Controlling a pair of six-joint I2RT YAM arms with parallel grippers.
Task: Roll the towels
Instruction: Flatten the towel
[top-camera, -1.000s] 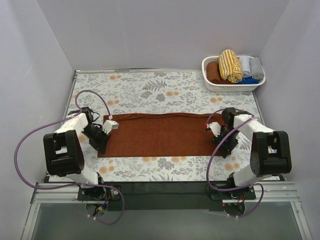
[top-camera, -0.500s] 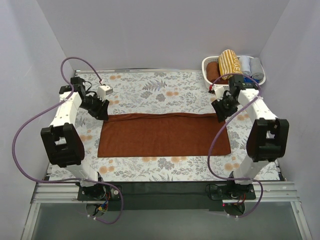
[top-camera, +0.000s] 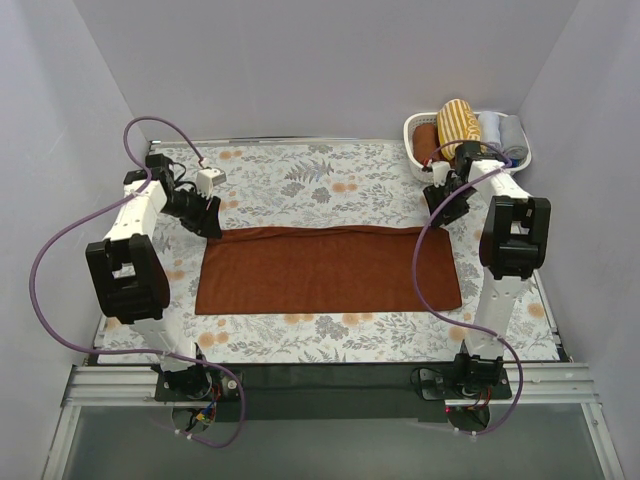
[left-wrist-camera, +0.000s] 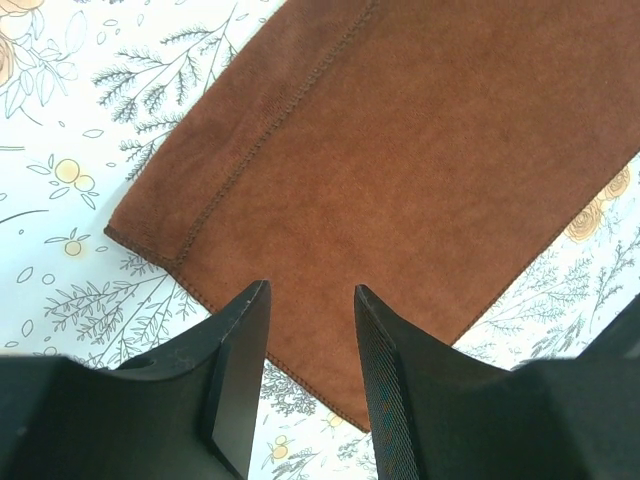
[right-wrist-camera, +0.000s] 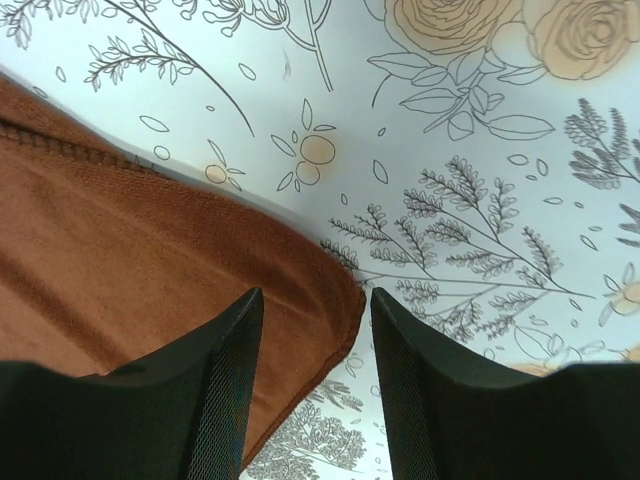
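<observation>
The long rust-brown towel (top-camera: 330, 270) lies flat across the middle of the flowered table. My left gripper (top-camera: 212, 222) hovers open over its far left corner. In the left wrist view, the brown towel (left-wrist-camera: 400, 150) shows through the empty gap of the left gripper (left-wrist-camera: 310, 300). My right gripper (top-camera: 443, 212) hovers open over the far right corner. In the right wrist view, the towel's rounded corner (right-wrist-camera: 150, 270) lies under the right gripper (right-wrist-camera: 315, 300). The mustard-yellow striped towel (top-camera: 458, 125) sits rolled in the basket.
A white basket (top-camera: 440, 172) stands at the far right corner of the table, also holding a brown roll (top-camera: 428, 143), grey rolls (top-camera: 500, 130) and a blue one (top-camera: 497, 158). Grey walls enclose the table on three sides. Purple cables loop from both arms.
Both arms have stretched away from the towel's short ends to its far corners. The left jaws have opened. The towel lies where it was.
</observation>
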